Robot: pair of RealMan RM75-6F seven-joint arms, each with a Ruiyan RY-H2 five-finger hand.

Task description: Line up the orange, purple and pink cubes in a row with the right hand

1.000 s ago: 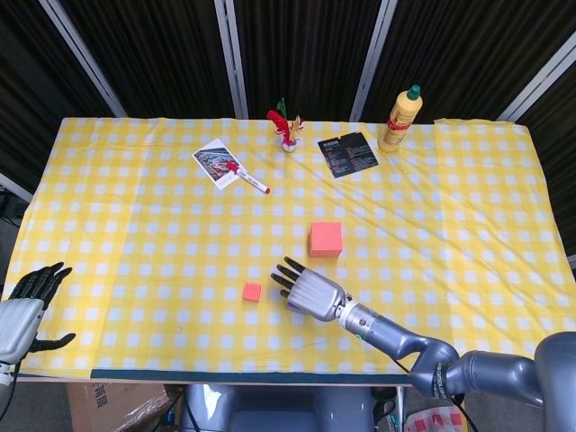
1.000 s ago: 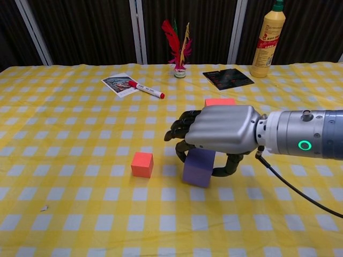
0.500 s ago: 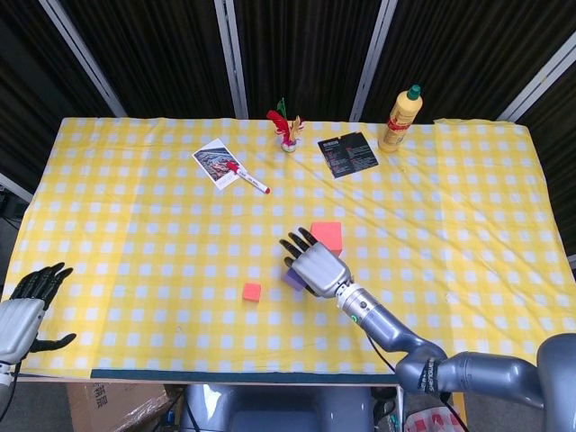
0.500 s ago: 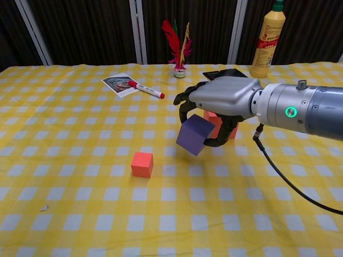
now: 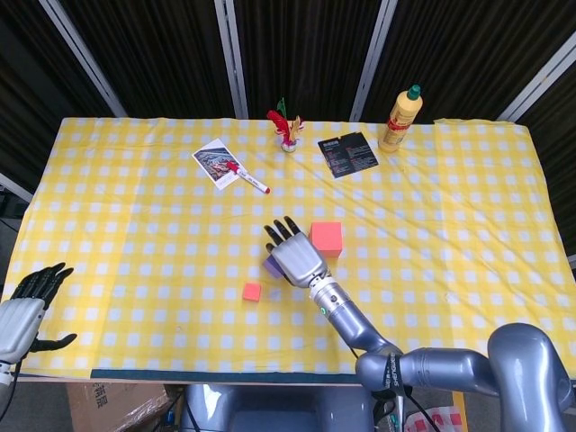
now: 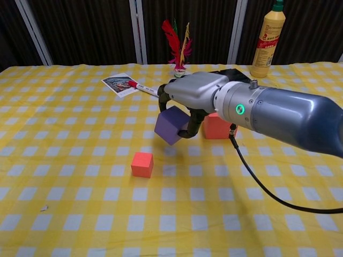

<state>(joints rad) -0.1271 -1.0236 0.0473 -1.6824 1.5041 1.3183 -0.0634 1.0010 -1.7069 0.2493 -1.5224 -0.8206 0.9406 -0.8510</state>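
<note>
Table: a yellow-checked cloth (image 5: 135,207) covers it; dark curtain panels with pale uprights stand behind.
Far edge: a yellow bottle (image 5: 400,119), a black card (image 5: 348,153), a feather ornament (image 5: 286,126), and a photo (image 5: 214,163) with a red marker (image 5: 247,177) lying across its corner.
Right hand (image 6: 185,99): raised over mid-table, fingers curled around the purple cube (image 6: 171,125), which hangs tilted, clear of the cloth.
Pink cube (image 6: 217,126): on the cloth just behind the right hand.
Orange cube (image 6: 142,164): on the cloth, nearer the robot, left of the purple cube.
Left hand (image 5: 27,310): at the near-left table edge, fingers apart, holding nothing.
Change: a second ago the purple cube sat on the cloth under the right hand; it has since been lifted and carried leftward and farther from the robot.
</note>
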